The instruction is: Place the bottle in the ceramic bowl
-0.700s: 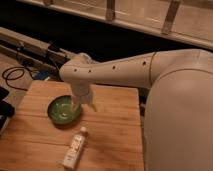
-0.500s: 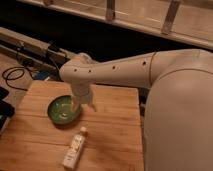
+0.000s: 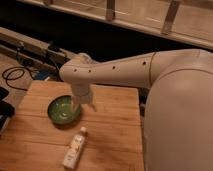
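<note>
The small white bottle (image 3: 74, 148) lies on its side on the wooden table (image 3: 112, 140), cap pointing away toward the bowl. The green ceramic bowl (image 3: 62, 110) stands just behind it, at the table's left middle, with nothing in it. My gripper (image 3: 84, 102) hangs from the white arm right beside the bowl's right rim, above the table and well behind the bottle. It holds nothing that I can see.
The white arm (image 3: 130, 72) reaches in from the right over the table's back edge. The robot's large white body (image 3: 180, 120) fills the right side. Dark cables (image 3: 15, 75) lie on the floor at the left, beyond the table.
</note>
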Robot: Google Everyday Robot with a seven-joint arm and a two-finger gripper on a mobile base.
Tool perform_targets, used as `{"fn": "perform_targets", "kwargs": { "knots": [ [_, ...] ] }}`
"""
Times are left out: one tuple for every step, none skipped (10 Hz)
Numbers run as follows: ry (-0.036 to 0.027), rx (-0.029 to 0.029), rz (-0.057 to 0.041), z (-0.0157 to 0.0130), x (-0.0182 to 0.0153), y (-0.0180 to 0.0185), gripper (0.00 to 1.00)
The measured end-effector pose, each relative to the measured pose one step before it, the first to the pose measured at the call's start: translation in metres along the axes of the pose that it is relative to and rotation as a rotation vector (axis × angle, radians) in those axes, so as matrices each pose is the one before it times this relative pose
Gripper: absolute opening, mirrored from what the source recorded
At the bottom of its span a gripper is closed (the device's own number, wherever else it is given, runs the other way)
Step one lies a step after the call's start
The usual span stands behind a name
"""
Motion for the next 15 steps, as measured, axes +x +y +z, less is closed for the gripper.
{"fn": "perform_targets", "kwargs": {
  "knots": [
    [0.00003,0.00001,-0.00001,0.00001,0.00001,0.0,0.65],
    [-0.00005,-0.00001,0.00002,-0.00003,-0.00001,0.0,0.65],
    [0.00002,-0.00002,-0.00001,0.00003,-0.00001,0.00001,0.65],
    [0.00002,-0.00002,0.00001,0.0,0.00001,0.00001,0.65],
    [0.0,0.00003,0.00008,0.00001,-0.00001,-0.00004,0.65],
    [0.0,-0.00001,-0.00011,0.0,0.00001,0.00005,0.65],
    [-0.00009,-0.00002,0.00007,-0.00004,-0.00002,-0.00003,0.65],
    [0.00005,0.00004,0.00001,0.00002,0.00001,-0.00002,0.65],
    [0.00002,0.00001,-0.00011,0.00001,0.00002,0.00003,0.65],
    [0.0,0.0,0.0001,0.0,-0.00002,-0.00003,0.65],
    [0.0,0.0,-0.00003,0.0,0.00002,0.00001,0.65],
    [0.00002,0.0,0.00005,0.0,0.0,-0.00002,0.65],
    [-0.00043,0.00061,-0.00056,0.00009,0.0,-0.00009,0.65],
    [-0.00782,0.00727,-0.00499,0.00034,0.00076,-0.00109,0.65],
    [-0.01618,0.0034,-0.00164,0.00214,0.00303,0.00056,0.65]
  ]
}}
